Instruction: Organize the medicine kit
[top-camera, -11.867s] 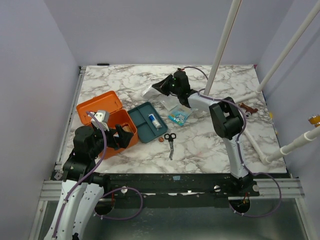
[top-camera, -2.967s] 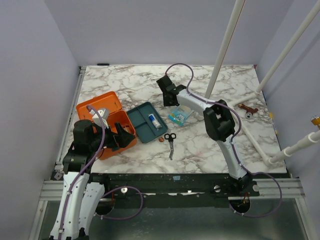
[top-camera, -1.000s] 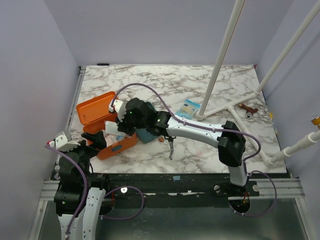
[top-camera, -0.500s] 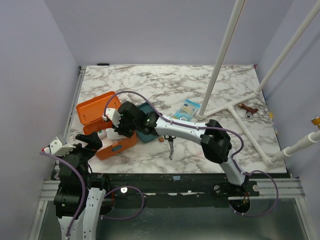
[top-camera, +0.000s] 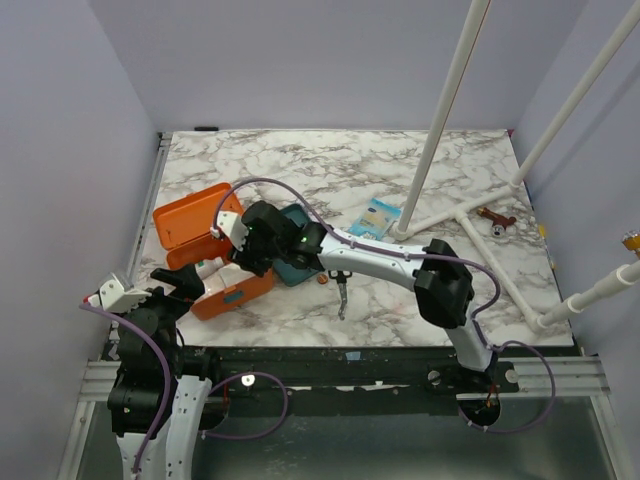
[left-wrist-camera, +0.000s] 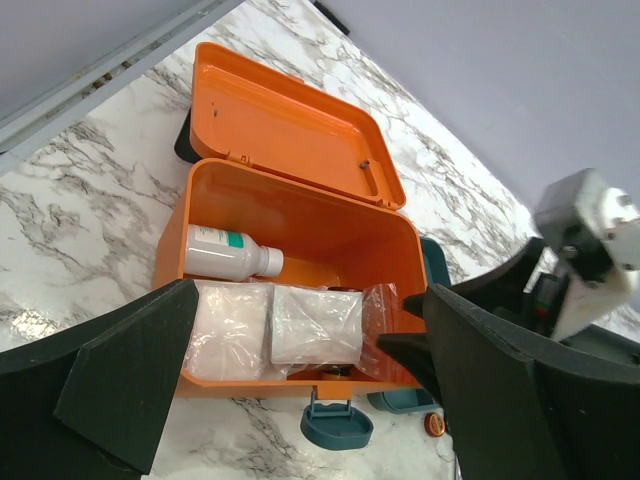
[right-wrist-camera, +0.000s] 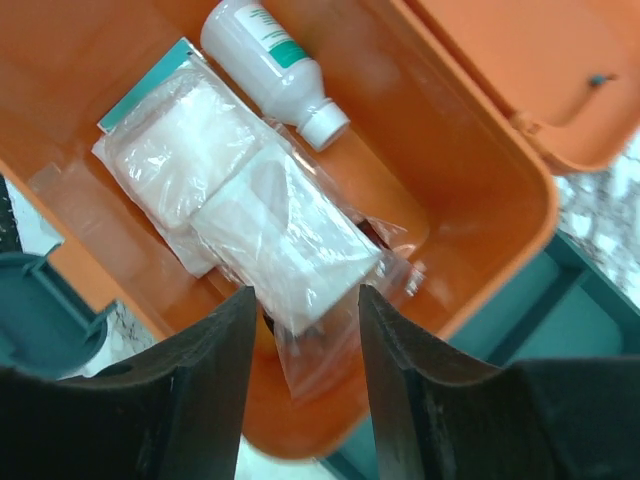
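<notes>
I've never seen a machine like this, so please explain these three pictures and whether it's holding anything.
It is two robot arms bolted to a marble-patterned table, each ending in a two-finger claw. The wide picture looks down from above; the other two come from cameras on the wrists. The orange rectangular plastic medicine kit stands open, holding a white plastic bottle with a green label and two clear plastic packets of white pads. The right claw hovers open over the packets; the left claw hangs open before the kit. Neither holds anything. A dark teal plastic tray, black-handled scissors and a blue-and-white flat packet lie nearby.
</notes>
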